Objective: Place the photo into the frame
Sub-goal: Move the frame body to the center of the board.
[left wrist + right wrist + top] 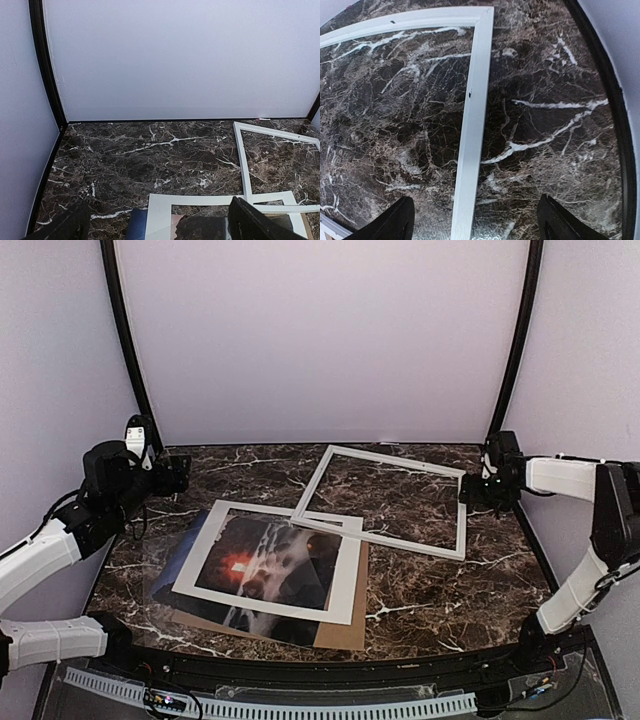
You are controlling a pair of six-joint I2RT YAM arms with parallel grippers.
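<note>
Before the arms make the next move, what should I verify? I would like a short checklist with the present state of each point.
1. Left claw open and empty: ok.
2. Right claw open and empty: ok.
3. Right claw lined up over a rail of the frame: ok, the rail runs between its fingers.
4. Photo free to lift: not ok, the white mat lies on it.
5. Frame clear of the mat: not ok, one corner overlaps it.
6. Glass in the frame: cannot tell.
</note>
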